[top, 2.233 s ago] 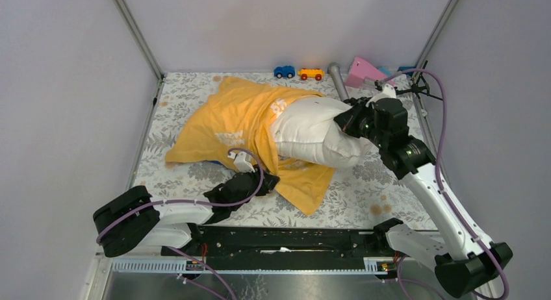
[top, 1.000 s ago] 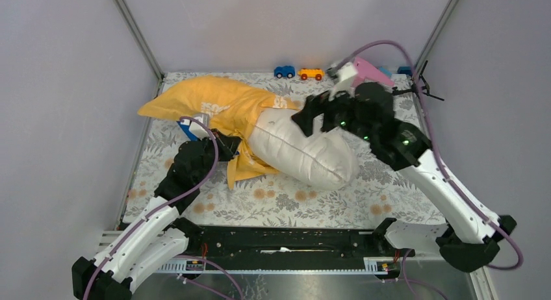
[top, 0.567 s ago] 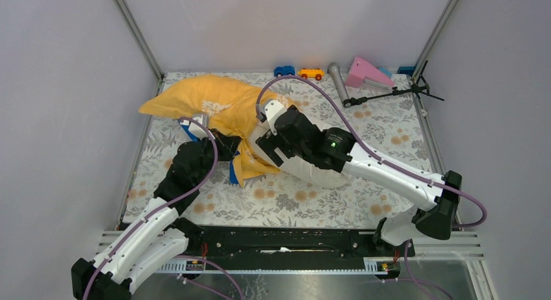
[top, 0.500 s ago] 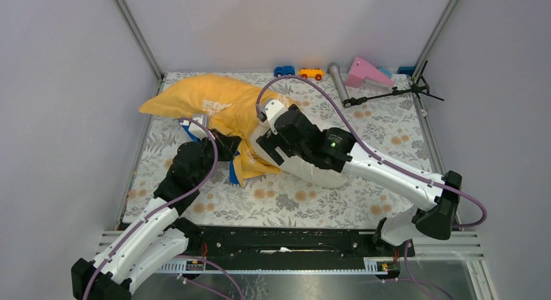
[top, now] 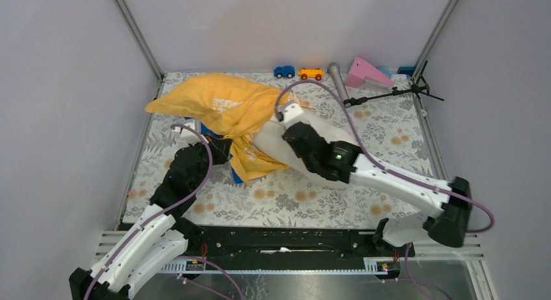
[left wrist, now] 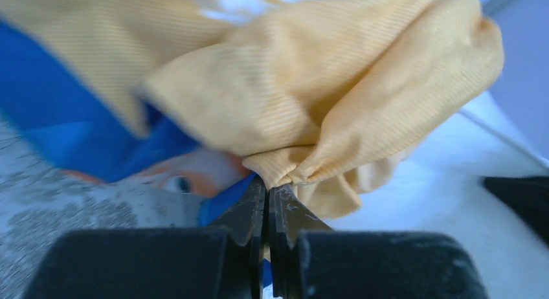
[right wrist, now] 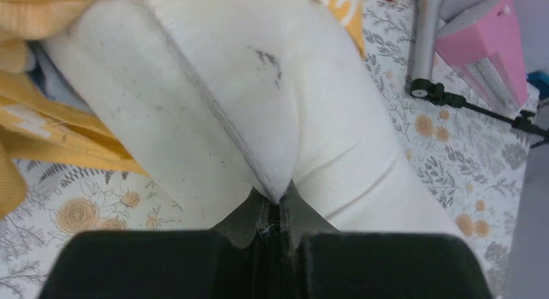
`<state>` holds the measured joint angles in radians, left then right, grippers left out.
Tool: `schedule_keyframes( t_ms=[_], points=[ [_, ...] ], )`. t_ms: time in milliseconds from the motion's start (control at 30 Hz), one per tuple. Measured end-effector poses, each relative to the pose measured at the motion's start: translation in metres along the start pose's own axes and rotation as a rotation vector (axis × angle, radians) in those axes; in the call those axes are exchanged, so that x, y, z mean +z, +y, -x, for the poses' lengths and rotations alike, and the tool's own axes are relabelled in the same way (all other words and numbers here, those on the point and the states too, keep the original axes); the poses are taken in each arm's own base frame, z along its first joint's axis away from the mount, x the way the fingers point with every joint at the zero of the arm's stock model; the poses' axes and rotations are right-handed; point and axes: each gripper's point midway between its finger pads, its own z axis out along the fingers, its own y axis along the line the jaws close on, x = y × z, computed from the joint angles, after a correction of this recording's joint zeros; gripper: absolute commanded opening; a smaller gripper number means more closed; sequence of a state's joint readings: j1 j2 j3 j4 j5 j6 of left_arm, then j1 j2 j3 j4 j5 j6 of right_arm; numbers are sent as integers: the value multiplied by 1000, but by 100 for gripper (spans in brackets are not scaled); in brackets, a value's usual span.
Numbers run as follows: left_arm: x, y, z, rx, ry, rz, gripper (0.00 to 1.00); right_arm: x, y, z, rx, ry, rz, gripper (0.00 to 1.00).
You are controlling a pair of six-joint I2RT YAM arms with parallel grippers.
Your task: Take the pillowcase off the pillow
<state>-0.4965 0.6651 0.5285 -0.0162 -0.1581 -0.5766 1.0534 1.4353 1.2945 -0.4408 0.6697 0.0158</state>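
Note:
The yellow-orange pillowcase (top: 221, 105) lies bunched at the table's back left, still over the far end of the off-white pillow (top: 276, 141). My left gripper (top: 224, 147) is shut on a fold of the pillowcase (left wrist: 336, 118); its blue-and-orange print (left wrist: 78, 131) shows beside the closed jaws (left wrist: 267, 186). My right gripper (top: 292, 128) is shut on a pinched seam of the pillow (right wrist: 259, 105), its jaws closed on the white fabric (right wrist: 277, 199). The pillow's bare end points toward the front right.
The floral table cloth (top: 325, 196) covers the table. At the back edge stand a blue toy car (top: 284, 71), an orange toy car (top: 310, 73), a grey cylinder (top: 337, 79), a pink wedge (top: 367, 73) and a black tripod (top: 396, 91). Frame posts rise at both back corners.
My right arm has moved left and closed on the pillow's seam. The pillowcase has shifted slightly right and bunched higher. My left gripper has closed on the pillowcase.

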Motion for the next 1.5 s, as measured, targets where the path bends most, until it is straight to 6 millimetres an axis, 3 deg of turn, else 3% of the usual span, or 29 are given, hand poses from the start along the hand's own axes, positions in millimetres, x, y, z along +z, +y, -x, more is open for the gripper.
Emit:
schedule_keyframes(
  t_ms=[67,133,200,267,367,467,600,633,667,733,767,833,900,1000,1067,1100,1167,1300,1433,1500],
  points=[
    [-10,14,7,-7,-35,70,0,-12,-20,0,83,-54,-13,0],
    [-26,21,18,-23,-85,103,0,-27,-56,-1,213,-116,-50,0],
    [-47,15,31,-55,-141,69,0,-40,-90,-2,349,-177,-77,0],
    [-63,8,41,-82,-172,33,0,-52,-109,1,446,-226,-73,0],
    [-89,-7,69,-94,-192,9,0,-62,-108,9,514,-244,12,0],
    [-115,-26,111,-81,-219,0,0,-60,-89,23,514,-169,126,3],
    [-134,-57,168,-28,-220,7,0,-48,-68,57,522,-105,269,21],
    [-129,-66,179,-12,-212,5,0,-41,-66,62,528,-94,292,30],
    [-121,-73,184,-2,-201,4,0,-34,-65,62,534,-78,300,45],
    [-94,-79,178,20,-149,5,0,-17,-66,51,537,-26,286,70],
    [-78,-77,166,30,-107,13,6,-7,-68,41,531,9,260,83],
    [-44,-68,132,48,-10,39,31,9,-74,26,532,57,208,96],
    [-12,-50,88,68,112,88,65,17,-79,11,514,96,161,99],
    [17,-29,37,96,275,151,77,15,-85,2,490,110,133,100],
    [22,-23,23,102,331,169,93,7,-90,2,485,92,125,100],
    [20,-22,21,104,341,174,98,1,-92,4,486,77,124,100],
    [12,-26,31,101,314,165,99,-13,-97,7,492,40,127,100],
    [-26,-47,83,75,145,87,99,-35,-99,4,507,-14,145,100],
    [-61,-63,109,45,45,3,99,-31,-85,-21,514,17,179,100],
    [-66,-67,107,29,54,-30,99,-22,-72,-40,513,60,210,100]
  ],
)
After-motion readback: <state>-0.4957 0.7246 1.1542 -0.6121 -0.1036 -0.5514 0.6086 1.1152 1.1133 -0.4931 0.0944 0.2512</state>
